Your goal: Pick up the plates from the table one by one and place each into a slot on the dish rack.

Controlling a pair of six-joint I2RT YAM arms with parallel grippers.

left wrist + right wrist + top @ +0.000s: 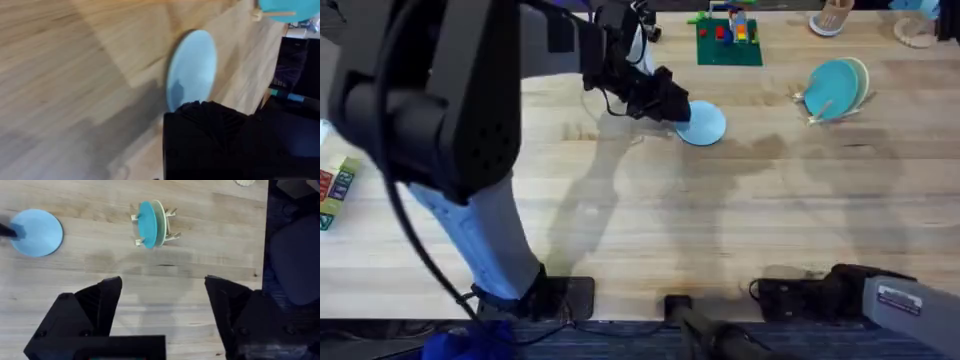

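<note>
Grasp step: left pincer point(678, 108) at the near edge of the pale light-blue round plastic plate point(704, 124), upper centre, flat on the desk point(650, 210); finger state unclear. Right pincer point(162, 307) spread, idle. Small light-wood peg rack point(835, 95), upper right, holds a teal plate point(830, 88). Next: pinch rim, lift, carry to a free slot.

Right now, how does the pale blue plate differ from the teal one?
The pale light-blue round plastic plate lies flat on the wooden table; the bright teal round plastic plate stands on edge in the small wooden dish rack. The left pincer is at the pale plate's edge; nothing touches the teal one. Both are round.
</note>
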